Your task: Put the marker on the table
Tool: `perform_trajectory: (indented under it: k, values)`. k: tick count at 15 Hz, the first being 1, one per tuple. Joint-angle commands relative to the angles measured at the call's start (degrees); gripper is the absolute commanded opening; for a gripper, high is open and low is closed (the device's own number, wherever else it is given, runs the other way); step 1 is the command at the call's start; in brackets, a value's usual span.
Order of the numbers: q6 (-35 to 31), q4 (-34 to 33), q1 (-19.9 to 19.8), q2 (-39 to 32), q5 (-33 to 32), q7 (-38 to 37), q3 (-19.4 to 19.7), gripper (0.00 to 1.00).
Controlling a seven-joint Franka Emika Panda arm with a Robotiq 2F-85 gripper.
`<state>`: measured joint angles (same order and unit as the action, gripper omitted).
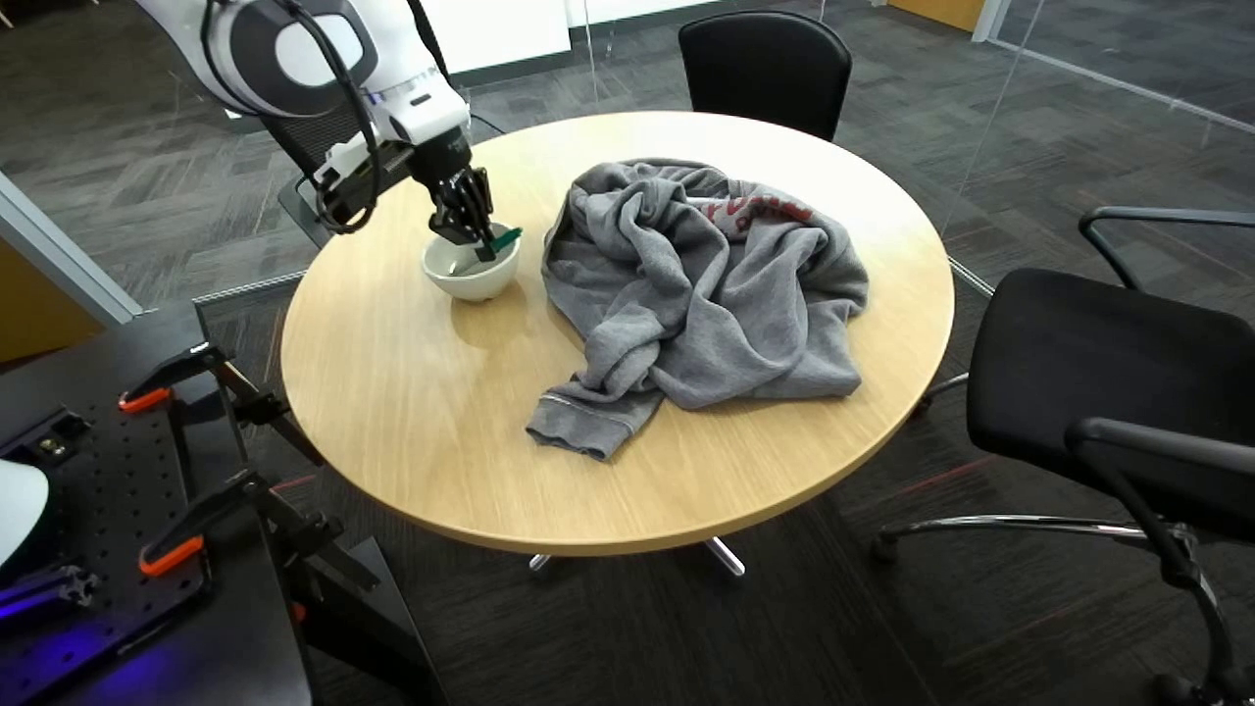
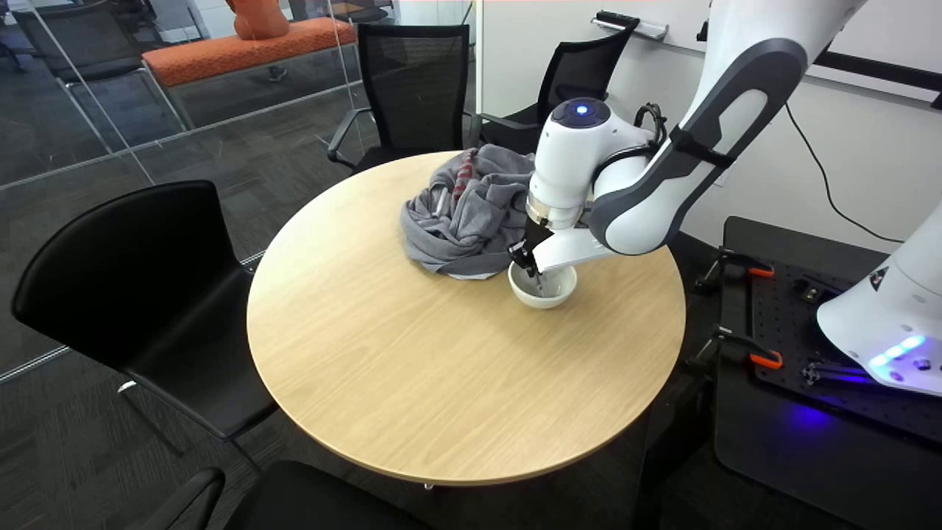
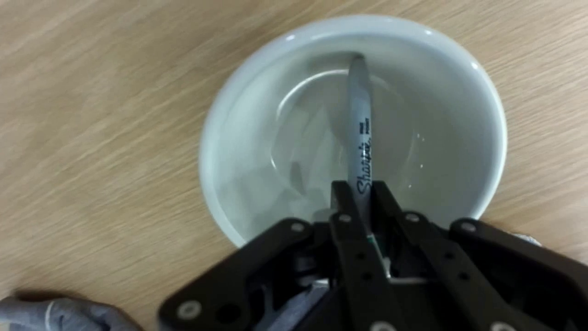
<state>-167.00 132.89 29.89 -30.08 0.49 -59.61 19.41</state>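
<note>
Probably lift-out stage, I'd say: gripper (image 3: 359,186) pinching marker (image 3: 360,133) between its jaws, bowl (image 1: 476,285) beneath them, next calling for raising clear, then lowering onto table (image 2: 412,361)

- marker (image 3: 360,124): gray barrel, black "Sharpie" print, green end; held tilted in the jaws, gray end pointed down inside white bowl (image 3: 243,138); wall contact can't be told
- tabletop (image 1: 392,392): round, light wood grain, darker edge

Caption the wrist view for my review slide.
Gripper closed on a Sharpie marker, its far end inside a white bowl on the wood-grain table.
</note>
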Motion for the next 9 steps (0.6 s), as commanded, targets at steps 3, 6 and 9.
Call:
perform_trajectory:
  k: [3, 6, 9]
  values:
    - [-4.43, 6.12, 15.21, 5.45, -10.35, -11.51, 13.32, 0.04]
    - [-7.74, 7.21, 28.6, 4.96, -16.19, -16.84, 26.04, 0.04]
    - [-13.26, 7.77, 37.71, 3.99, -20.8, -16.87, 34.08, 0.04]
